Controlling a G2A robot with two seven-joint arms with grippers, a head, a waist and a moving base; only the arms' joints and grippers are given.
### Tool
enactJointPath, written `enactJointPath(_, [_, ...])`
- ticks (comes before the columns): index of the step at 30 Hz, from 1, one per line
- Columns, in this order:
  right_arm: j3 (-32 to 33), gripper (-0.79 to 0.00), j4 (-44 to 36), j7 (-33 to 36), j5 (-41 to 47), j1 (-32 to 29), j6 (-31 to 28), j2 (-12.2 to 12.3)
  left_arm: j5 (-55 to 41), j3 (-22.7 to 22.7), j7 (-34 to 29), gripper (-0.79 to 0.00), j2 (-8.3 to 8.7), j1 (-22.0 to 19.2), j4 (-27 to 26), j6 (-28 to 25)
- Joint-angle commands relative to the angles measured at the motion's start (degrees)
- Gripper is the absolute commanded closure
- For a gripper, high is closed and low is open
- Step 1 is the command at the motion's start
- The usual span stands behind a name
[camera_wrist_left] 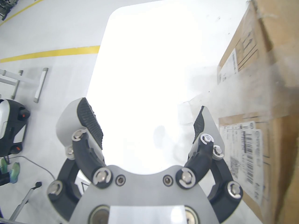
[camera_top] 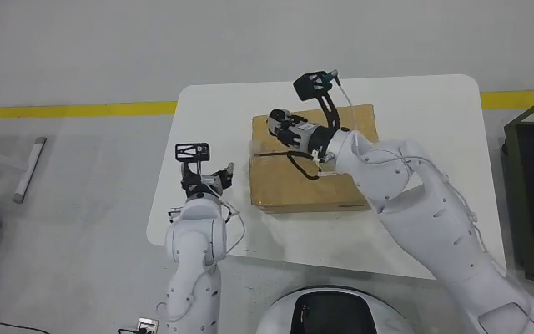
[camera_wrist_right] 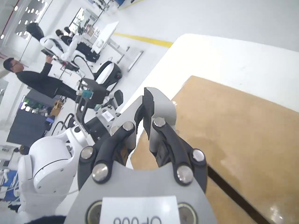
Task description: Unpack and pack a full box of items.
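A closed brown cardboard box [camera_top: 313, 179] sits in the middle of the white table [camera_top: 417, 108], with a dark seam across its top [camera_wrist_right: 233, 192]. My right gripper [camera_top: 279, 125] is over the box's top left edge; in the right wrist view its fingers [camera_wrist_right: 148, 108] are pressed together above the box edge [camera_wrist_right: 210, 117], and nothing shows between them. My left gripper [camera_wrist_left: 144, 124] hangs open over bare table just left of the box [camera_wrist_left: 257, 94], whose side carries white labels. In the top view the left gripper [camera_top: 219, 178] is near the table's left edge.
A dark bin [camera_top: 521, 167] stands off the table's right edge. Bare table surface lies left of and behind the box. A yellow line [camera_top: 83, 108] runs across the floor beyond the table.
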Motion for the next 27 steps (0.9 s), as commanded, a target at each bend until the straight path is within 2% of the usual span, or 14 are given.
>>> enactJointPath(1, [1.9, -0.049, -1.7, -0.2, -1.5, -1.2, 0.3, 0.4, -3.3, -0.7, -0.5, -0.785, -0.06, -0.6, -0.8, 0.4])
enactJointPath(7, [8.1, -0.077, -6.5, -0.6, -2.2, -6.6, 1.4, 1.5, -20.6, -3.4, -6.2, -0.785, -0.42, -2.7, -2.5, 1.3])
enactJointPath(10, [10.3, -0.074, -8.4, -0.7, -3.1, -8.9, 1.5, 2.0, -30.5, -4.7, -9.0, -0.785, -0.64, -3.9, -3.3, 3.3])
enactJointPath(15, [12.0, -0.074, -10.4, -0.3, -3.5, -12.1, 1.1, 2.5, -40.9, -5.9, -12.0, -0.785, -0.74, -5.7, -2.8, 6.9])
enactJointPath(20, [12.6, -0.080, -11.3, -0.4, -4.5, -14.5, 0.5, 2.8, -45.9, -7.4, -13.3, -0.785, -0.46, -6.8, -1.6, 9.8])
enactJointPath(27, [12.4, -0.083, -12.0, -0.8, -6.4, -15.8, 0.0, 3.2, -44.2, -7.3, -12.9, -0.785, -0.11, -7.0, -1.9, 8.9])
